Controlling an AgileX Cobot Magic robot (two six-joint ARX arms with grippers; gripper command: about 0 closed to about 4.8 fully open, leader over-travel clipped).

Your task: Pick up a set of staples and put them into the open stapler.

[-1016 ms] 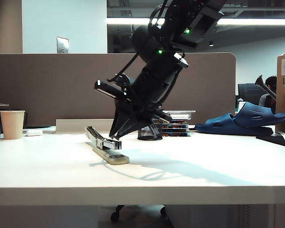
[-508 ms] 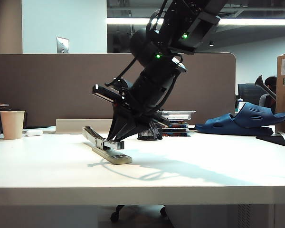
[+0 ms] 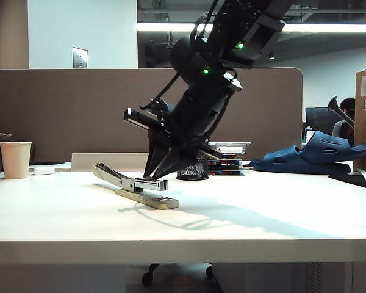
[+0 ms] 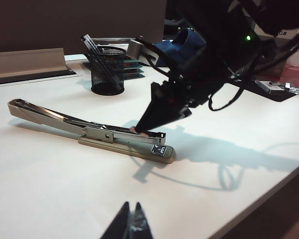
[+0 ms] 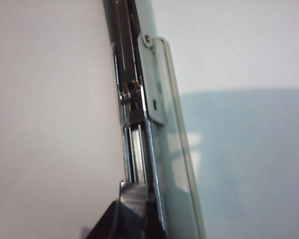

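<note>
Pressing down at the stapler's [image 3: 137,186] metal channel, the right gripper [image 5: 133,206] is pinching the set of staples [image 5: 135,194], so seating and release are remaining. Idling at six o'clock, the left gripper [image 4: 130,224] is sitting closed. Its camera is showing the pen cup [image 4: 106,69] at twelve o'clock.
</note>
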